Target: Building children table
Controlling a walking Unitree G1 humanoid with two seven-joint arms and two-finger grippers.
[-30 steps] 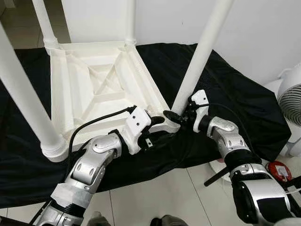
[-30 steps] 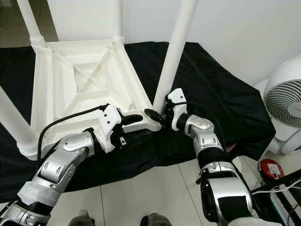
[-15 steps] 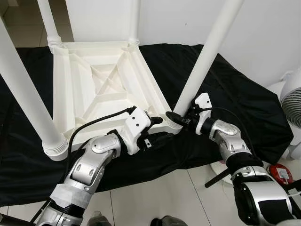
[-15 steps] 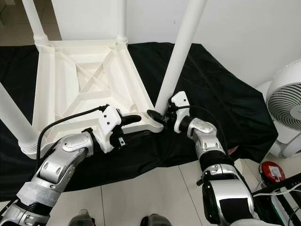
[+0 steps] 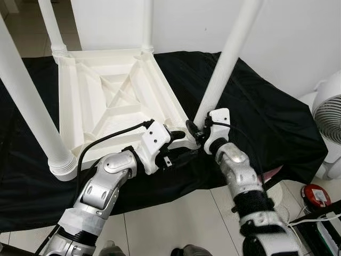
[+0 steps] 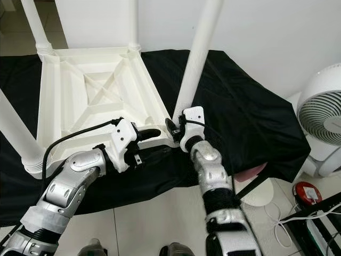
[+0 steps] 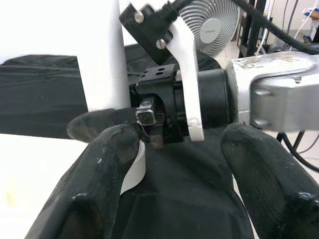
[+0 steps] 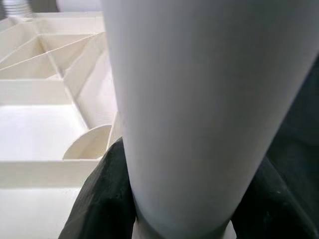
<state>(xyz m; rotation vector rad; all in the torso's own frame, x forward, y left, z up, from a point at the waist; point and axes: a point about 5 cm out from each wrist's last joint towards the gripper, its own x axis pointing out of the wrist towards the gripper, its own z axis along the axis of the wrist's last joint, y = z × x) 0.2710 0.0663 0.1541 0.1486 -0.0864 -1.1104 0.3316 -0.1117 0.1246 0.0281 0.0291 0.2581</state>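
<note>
On black cloth point(image 5: 277, 122) spread over a raised work table: white plastic children's table, inverted point(image 5: 114, 101), ribbed underside up so leg sockets are reachable. Four white tubular legs upright at the corners. Near-right white leg point(image 5: 224, 66) seated at the corner closest to the robot.

Right gripper point(image 8: 169, 199) clenched around the base of that near-right leg, black fingers point(image 8: 102, 199) pressed on either side of the tube just above the socket collar; grip judged suited to twisting or pressing the leg home.

Left gripper point(image 5: 178, 136) at the same corner, beside the right gripper, fingers point(image 7: 99, 174) spread and grasping nothing, one touching the white rim; apparently bracing the tabletop against rotation.

White floor fan point(image 5: 330, 117) near, at the robot's right, apart from the work.

Assembly judged nearly complete.
</note>
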